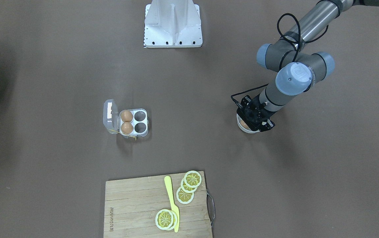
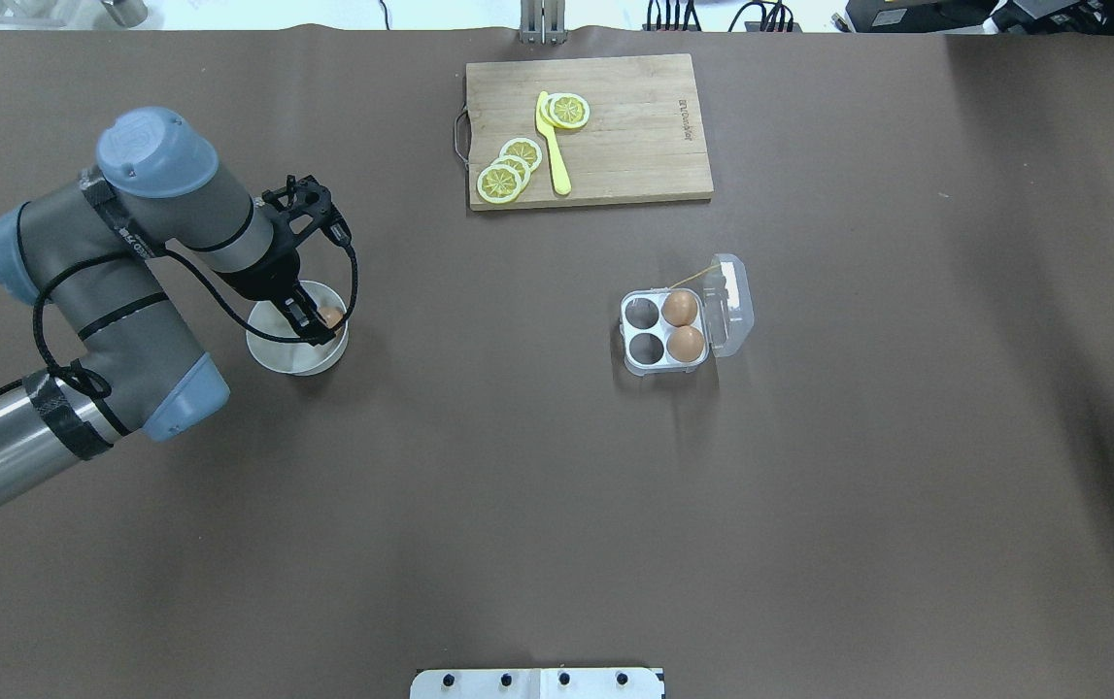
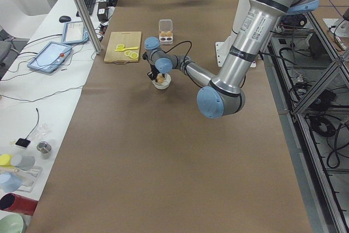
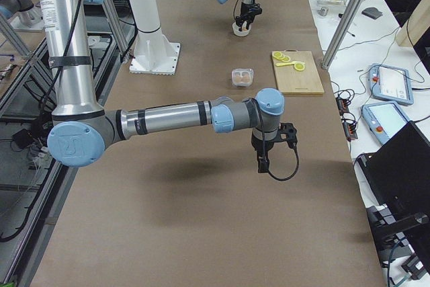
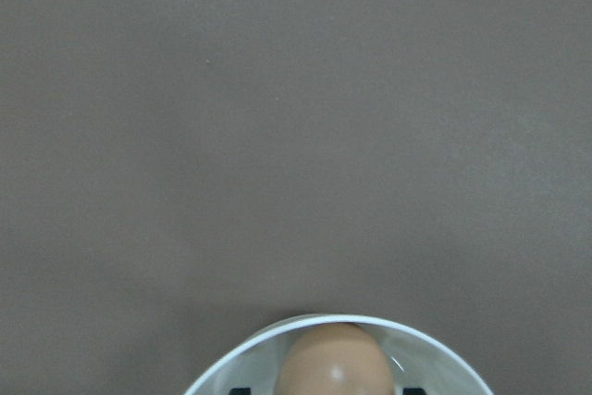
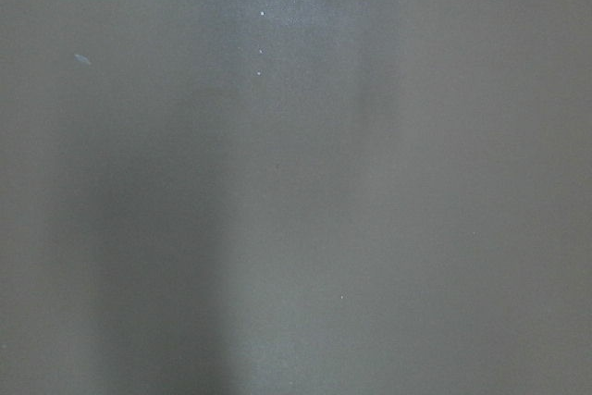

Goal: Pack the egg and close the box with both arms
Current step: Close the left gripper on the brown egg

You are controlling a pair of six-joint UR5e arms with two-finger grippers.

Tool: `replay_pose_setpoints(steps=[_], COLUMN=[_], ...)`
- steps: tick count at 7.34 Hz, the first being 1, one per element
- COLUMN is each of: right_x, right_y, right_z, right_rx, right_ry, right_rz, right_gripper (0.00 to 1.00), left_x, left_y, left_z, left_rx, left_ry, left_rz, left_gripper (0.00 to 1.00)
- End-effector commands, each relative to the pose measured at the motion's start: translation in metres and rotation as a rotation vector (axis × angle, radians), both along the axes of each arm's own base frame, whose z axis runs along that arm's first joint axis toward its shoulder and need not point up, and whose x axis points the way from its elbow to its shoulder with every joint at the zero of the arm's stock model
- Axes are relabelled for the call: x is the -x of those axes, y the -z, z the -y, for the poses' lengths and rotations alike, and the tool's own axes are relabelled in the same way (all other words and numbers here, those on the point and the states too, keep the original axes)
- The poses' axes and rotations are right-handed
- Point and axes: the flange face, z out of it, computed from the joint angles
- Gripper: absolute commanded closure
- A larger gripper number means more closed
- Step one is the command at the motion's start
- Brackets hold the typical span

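The grasp seemed in hand: the left fingers (image 2: 304, 320) sat released astride the egg (image 5: 335, 367) in the white bowl (image 2: 270, 354), well left of the open box (image 2: 640, 330); the next move called for a gentle clench and lift; whether the right fingers (image 4: 262, 160) were released or clenched, I could not tell.

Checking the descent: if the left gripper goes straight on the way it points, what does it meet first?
Most likely the egg in the white bowl, centred just below the left gripper between its open jaws; the depth is unclear.
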Motion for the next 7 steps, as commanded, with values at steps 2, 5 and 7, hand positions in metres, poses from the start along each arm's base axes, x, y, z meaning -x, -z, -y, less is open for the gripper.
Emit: replay_pose_setpoints(steps=[2, 5, 7], right_x=[0.0, 0.0, 0.0], right_y=[-0.0008, -0.0008, -0.0008], right_z=[0.0, 0.0, 0.0], right_rx=[0.001, 0.002, 0.002], right_ry=[0.0, 0.0, 0.0], right_rz=[-0.001, -0.001, -0.001], right_gripper=[0.0, 0.0, 0.0], left_x=[-0.0025, -0.0044, -0.0044], left_y=[-0.0034, -0.0041, -0.0039], left_z=[-0.0004, -0.0017, -0.0017], left_rx=[0.004, 0.006, 0.005], left_ry=[-0.003, -0.007, -0.007], left_rz=[0.004, 0.005, 0.004], left_gripper=[0.37, 0.38, 0.44])
